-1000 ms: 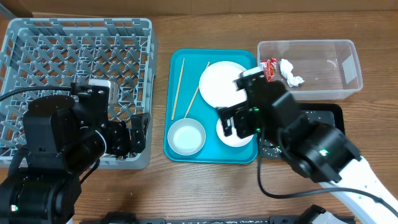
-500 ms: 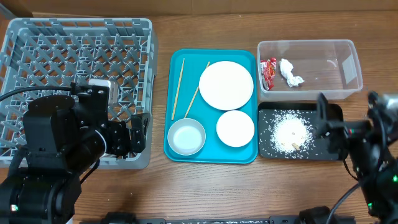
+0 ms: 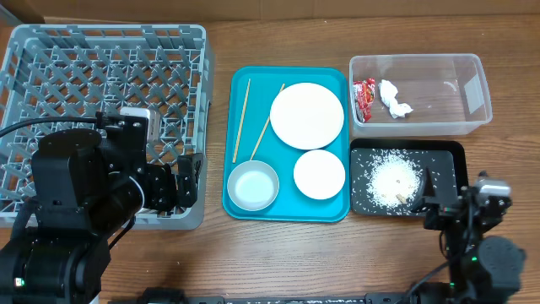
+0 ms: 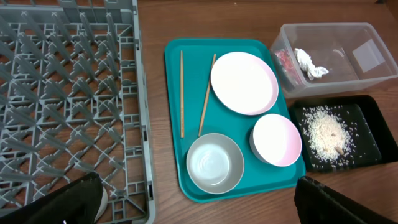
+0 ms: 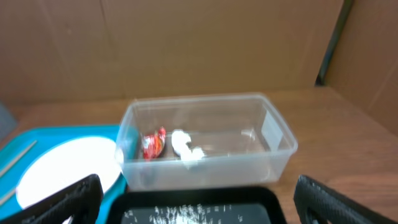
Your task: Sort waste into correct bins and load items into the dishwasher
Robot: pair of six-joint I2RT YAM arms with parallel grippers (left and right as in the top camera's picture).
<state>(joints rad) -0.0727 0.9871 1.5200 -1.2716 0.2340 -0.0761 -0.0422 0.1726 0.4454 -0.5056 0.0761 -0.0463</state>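
Note:
On the teal tray (image 3: 238, 196) lie a white-pink plate (image 3: 307, 116), a white bowl (image 3: 320, 174), a white cup (image 3: 253, 186) and two chopsticks (image 3: 244, 118). The clear tub (image 3: 460, 93) holds the red wrapper (image 3: 364, 95) and the tissue (image 3: 395, 99). The black tray (image 3: 451, 156) holds rice grains (image 3: 396, 179). The grey rack (image 3: 101, 76) is at the left. My left gripper (image 3: 186, 181) (image 4: 199, 208) is open and empty at the rack's near right corner. My right gripper (image 3: 456, 207) (image 5: 199, 202) is open and empty, just in front of the black tray (image 5: 199, 208) and facing the tub (image 5: 205, 155).
The teal tray stands between the rack and the two bins. Bare wooden table runs along the front edge. A brown cardboard wall (image 5: 186, 43) stands behind the table.
My right arm has drawn back from over the teal tray and black tray to the front right of the table, uncovering the rice pile. The left arm has not moved.

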